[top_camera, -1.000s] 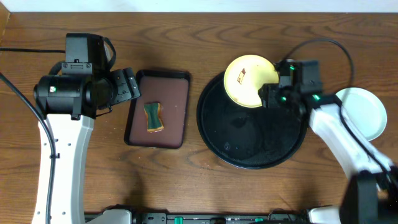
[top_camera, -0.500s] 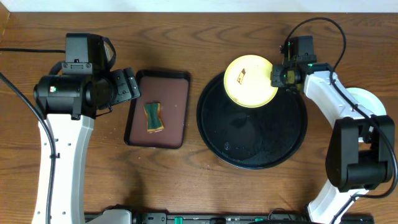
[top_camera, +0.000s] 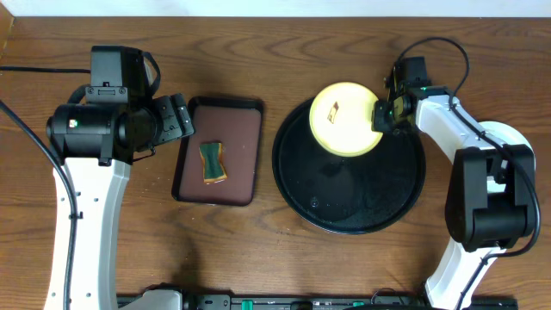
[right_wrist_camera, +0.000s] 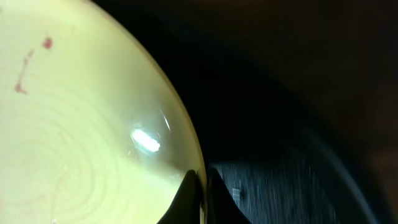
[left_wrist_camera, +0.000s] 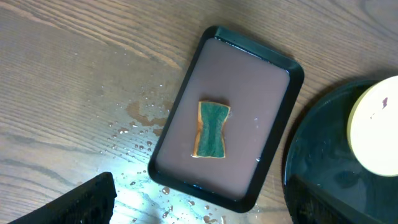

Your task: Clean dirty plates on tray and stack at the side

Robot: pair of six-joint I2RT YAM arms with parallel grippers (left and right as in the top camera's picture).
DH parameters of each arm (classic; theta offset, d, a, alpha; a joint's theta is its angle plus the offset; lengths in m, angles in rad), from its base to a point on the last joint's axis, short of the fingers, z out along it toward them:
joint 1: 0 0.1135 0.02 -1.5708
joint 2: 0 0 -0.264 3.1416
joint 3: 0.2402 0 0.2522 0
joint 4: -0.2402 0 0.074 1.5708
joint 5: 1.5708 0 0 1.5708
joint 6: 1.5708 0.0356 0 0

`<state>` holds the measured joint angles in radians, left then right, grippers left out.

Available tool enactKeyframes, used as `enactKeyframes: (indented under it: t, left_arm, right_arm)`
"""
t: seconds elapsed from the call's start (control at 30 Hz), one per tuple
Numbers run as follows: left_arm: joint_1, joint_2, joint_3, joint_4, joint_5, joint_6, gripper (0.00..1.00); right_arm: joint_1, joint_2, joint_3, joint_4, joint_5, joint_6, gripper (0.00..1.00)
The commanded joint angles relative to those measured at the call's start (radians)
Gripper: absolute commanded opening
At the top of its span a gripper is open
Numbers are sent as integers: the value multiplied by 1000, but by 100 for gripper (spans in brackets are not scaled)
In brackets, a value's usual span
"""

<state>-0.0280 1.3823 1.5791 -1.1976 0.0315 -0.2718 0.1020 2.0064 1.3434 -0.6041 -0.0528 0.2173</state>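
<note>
A pale yellow plate with a small dark smear sits at the far edge of the round black tray. My right gripper is shut on the plate's right rim. In the right wrist view the two fingertips pinch the thin rim of the yellow plate over the dark tray. Another pale plate lies on the table to the right of the tray, partly behind the right arm. My left gripper stands open at the left, with nothing in it.
A green sponge lies in a shallow rectangular brown tray between the left gripper and the round tray. Water drops wet the wood beside it.
The right gripper's jaws closed onto the yellow plate's rim, and the right arm came down to the plate. The plate shifted slightly. The left arm stayed still.
</note>
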Motion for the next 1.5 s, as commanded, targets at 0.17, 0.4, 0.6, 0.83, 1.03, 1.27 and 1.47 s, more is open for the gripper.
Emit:
enactKeyframes:
  t: [0.17,0.4,0.6,0.83,1.03,1.27,1.47]
  left_arm:
    - [3,-2,16,-2,3,6,88]
    - [3,-2,16,-2,4,5,88]
    - [3,-2,16,-2,10,5,88]
    - [1,14,-10,0,118,6,88]
    - [-2,71,-93,6,108,6,84]
    - [-13,206,-231,106,111,5,69]
    - [-64,403,-283,217,108,-2,56]
  right_arm:
    - [37,-110,-5,-267,-5,40,1]
    - [98,-106,-30,-226,-3,-175,1]
    - [102,-106,-84,-218,11,-182,1]
    - [94,-106,-154,-141,3,-127,16]
    - [85,-106,-154,-100,3,-76,1]
    - [82,-106,-154,-88,3,-76,1]
    - [82,-106,-154,-88,3,-76,1]
